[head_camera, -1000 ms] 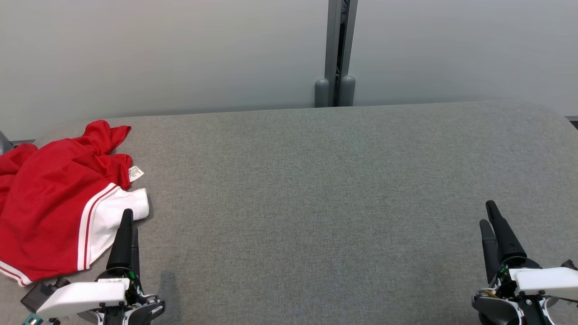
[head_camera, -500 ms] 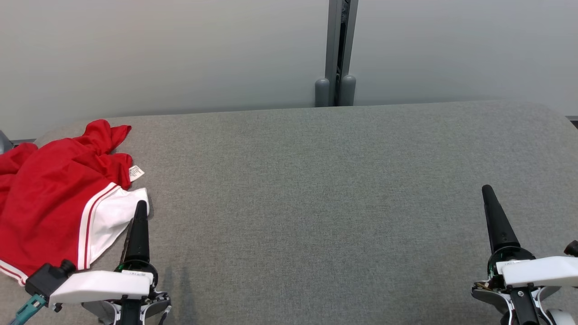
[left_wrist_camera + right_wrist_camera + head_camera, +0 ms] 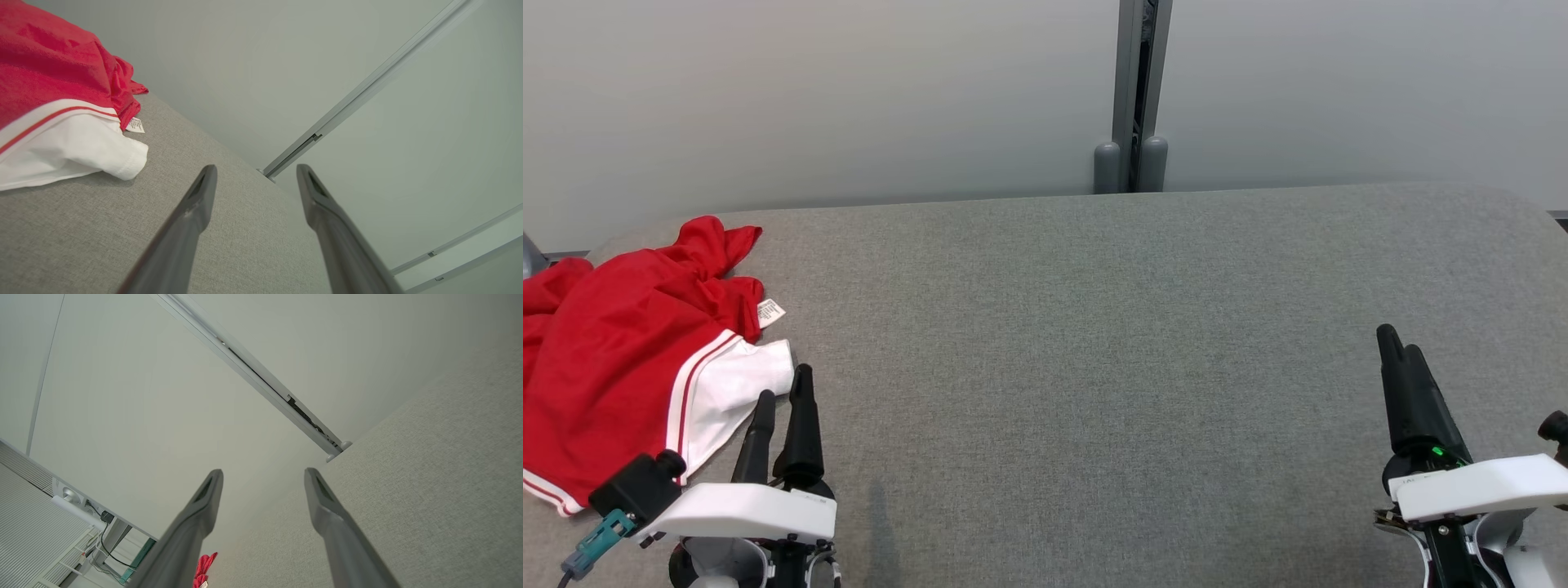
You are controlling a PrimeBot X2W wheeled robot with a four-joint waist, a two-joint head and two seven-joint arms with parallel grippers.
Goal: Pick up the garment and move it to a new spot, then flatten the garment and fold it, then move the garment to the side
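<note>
In the head view, the garment [image 3: 613, 359] lies crumpled at the far left of the grey surface [image 3: 1094, 327]. It is red with a white panel [image 3: 727, 384] edged in red stripes, and it runs off the view's left edge. My left end effector [image 3: 784, 384] sits just beside that panel, on its right, fingers parted and empty. The right end effector [image 3: 1398, 340] is well apart, across the surface.

In the left wrist view, the left end effector [image 3: 256, 168] is spread wide with nothing between its fingers. The garment [image 3: 49, 81] lies up and to the left, its white corner nearest but not touching.

In the right wrist view, the right end effector [image 3: 263, 471] is wide open and empty. The garment [image 3: 203, 565] is a small red scrap far off.

I judge the left arm the nearer one, with the reach going to its own left.
</note>
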